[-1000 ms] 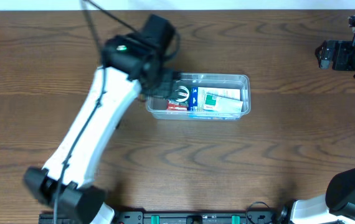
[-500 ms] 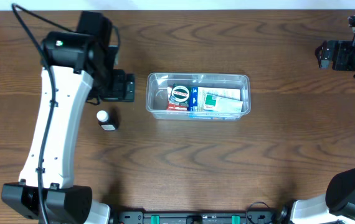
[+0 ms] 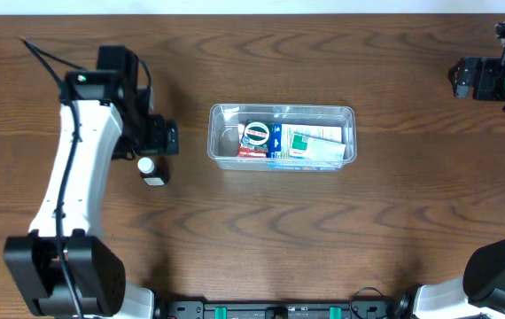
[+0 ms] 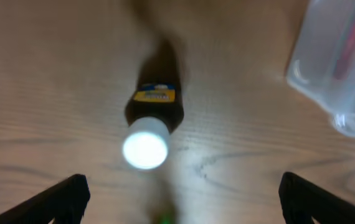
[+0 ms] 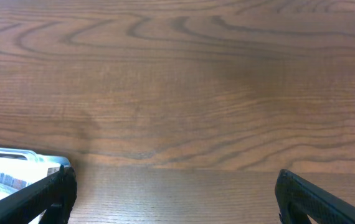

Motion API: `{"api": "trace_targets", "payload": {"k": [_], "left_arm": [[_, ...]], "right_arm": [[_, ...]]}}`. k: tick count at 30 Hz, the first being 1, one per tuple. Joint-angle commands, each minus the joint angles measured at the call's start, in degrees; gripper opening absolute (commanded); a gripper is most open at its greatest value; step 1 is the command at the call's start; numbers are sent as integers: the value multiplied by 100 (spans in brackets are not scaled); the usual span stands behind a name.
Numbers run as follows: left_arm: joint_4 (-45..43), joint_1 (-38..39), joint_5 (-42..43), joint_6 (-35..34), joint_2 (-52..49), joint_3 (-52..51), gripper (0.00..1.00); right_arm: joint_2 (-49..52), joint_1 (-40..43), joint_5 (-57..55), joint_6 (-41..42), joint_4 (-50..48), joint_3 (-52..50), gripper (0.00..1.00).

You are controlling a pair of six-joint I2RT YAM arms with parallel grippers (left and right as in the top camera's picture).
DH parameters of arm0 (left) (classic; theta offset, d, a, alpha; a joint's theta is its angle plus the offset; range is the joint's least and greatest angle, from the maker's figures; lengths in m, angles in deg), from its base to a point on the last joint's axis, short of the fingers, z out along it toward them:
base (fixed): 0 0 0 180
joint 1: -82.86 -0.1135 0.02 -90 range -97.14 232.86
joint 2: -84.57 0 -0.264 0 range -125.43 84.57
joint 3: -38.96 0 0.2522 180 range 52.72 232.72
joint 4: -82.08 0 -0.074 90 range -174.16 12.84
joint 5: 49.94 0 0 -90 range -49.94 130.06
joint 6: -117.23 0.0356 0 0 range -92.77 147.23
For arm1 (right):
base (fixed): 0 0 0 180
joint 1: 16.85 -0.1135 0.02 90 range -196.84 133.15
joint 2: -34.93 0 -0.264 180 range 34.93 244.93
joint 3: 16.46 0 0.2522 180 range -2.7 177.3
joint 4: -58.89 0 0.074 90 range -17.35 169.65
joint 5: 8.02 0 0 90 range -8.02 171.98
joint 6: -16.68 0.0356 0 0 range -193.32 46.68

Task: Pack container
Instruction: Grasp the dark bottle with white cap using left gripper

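- Container [image 3: 224,142]: clear tub at the middle of the table [image 3: 323,230], mouth up. Its long axis runs left–right in the overhead view. Packets [image 3: 310,146] lie inside toward its right end.
- Left gripper [image 3: 162,137]: jaws spread wide, holding nothing. It is left of the container, near a white-capped bottle [image 3: 152,171].
- Right gripper [image 3: 459,78]: jaws spread wide and empty, at the far right, well apart from the container.

The clear, rimmed rectangular container [image 3: 223,142] sits upright, long side running left to right. Packets [image 3: 310,144] fill its middle and right; its left end is bare.
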Motion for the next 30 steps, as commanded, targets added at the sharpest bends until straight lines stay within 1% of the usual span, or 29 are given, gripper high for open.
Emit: {"api": "trace_targets", "payload": {"k": [1, 5, 15, 17, 19, 22, 24, 29, 30], "left_arm": [[-251, -39, 83, -22, 24, -529, 98], [-472, -107, 81, -20, 24, -831, 98], [-898, -267, 76, -13, 24, -931, 98], [-1003, -267, 76, -15, 24, -994, 100], [-1062, -267, 76, -15, 24, -1064, 93], [-1104, -267, 33, -15, 22, -1134, 88], [-1110, -267, -9, -13, 24, -1147, 81], [-1150, -267, -31, -13, 22, -1154, 73], [-1152, -267, -31, -13, 24, -1154, 68]], "right_arm": [[-9, 26, 39, 66, 4, 50, 99], [-9, 26, 39, 66, 4, 50, 99], [-9, 26, 39, 66, 4, 50, 99], [-9, 26, 39, 63, 7, 50, 99], [-9, 26, 39, 66, 4, 50, 99], [-9, 26, 39, 63, 4, 50, 99], [-9, 26, 39, 63, 4, 50, 99], [-9, 26, 39, 63, 4, 50, 99], [-9, 26, 39, 63, 4, 50, 99]]}}
